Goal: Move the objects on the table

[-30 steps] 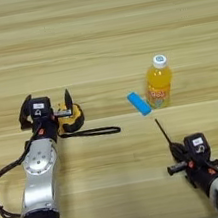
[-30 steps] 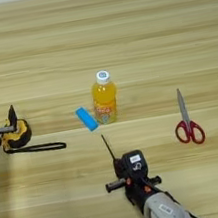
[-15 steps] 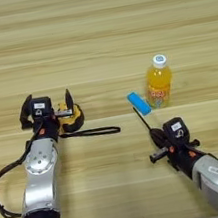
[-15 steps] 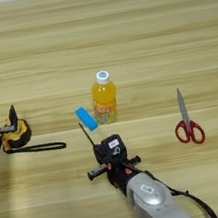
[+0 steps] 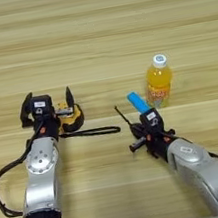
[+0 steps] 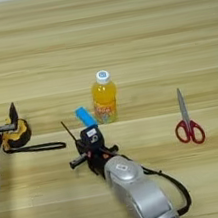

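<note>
Pale wooden planks make up the desk (image 5: pixel 91 27), which fills both views. Nearest the camera, the right tool (image 5: pixel 135 129) has been carried leftward across the desk over the last second, from the lower right toward the middle, and the thin black tweezers (image 5: pixel 122 115) have travelled with it. They are seen projecting up and to the left from the tool, so they are judged to be gripped between closed fingers, though the fingers themselves are hard to make out behind the wrist housing. The tweezers are thus being relocated toward the centre-left, and this part of the task is taken to be under way, not finished.

Just beyond the right tool, the small blue block (image 5: pixel 138 102) lies close to the wrist, and the orange bottle (image 5: pixel 157 82) stands upright just beside it; neither has been shifted. Care would be needed so the block is not knocked.

At the left, the left tool (image 5: pixel 49 104) is held spread wide above the desk beside the yellow tape measure (image 5: pixel 69 117), unmoved, its strap (image 5: pixel 97 131) trailing rightward. Red-handled scissors (image 6: pixel 186 120) lie well apart at the right.
</note>
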`<move>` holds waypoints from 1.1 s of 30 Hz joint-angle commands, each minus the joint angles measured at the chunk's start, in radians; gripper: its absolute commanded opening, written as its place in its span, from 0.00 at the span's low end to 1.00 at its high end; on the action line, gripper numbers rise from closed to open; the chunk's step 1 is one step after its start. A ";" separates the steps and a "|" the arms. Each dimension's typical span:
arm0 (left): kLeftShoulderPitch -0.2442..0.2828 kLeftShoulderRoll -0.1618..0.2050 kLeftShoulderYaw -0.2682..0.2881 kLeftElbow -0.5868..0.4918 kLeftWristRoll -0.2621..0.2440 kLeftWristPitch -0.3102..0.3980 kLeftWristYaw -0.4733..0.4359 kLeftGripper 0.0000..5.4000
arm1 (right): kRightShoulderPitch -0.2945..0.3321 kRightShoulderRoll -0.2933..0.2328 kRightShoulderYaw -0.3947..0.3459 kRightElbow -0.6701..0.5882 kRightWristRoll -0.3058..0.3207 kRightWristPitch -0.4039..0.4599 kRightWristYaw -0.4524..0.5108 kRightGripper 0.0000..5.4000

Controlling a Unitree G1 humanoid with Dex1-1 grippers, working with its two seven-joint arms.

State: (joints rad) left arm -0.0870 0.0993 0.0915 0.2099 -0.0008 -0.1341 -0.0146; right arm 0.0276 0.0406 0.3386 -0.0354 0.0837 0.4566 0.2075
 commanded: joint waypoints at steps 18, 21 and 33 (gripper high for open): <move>0.007 -0.001 -0.013 -0.006 0.010 0.016 0.009 1.00 | -0.051 0.007 0.022 0.063 -0.012 -0.168 0.059 0.32; 0.008 0.000 -0.014 -0.007 0.009 0.016 0.009 1.00 | -0.048 0.006 0.024 0.042 -0.014 -0.175 0.060 0.36; 0.010 0.002 -0.016 -0.009 0.009 0.016 0.010 1.00 | -0.052 -0.012 0.034 -0.047 -0.041 -0.209 0.062 0.61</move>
State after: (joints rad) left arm -0.0833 0.0987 0.0751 0.2080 -0.0010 -0.1305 -0.0106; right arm -0.0207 0.0362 0.3656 -0.0528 0.0584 0.2634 0.2681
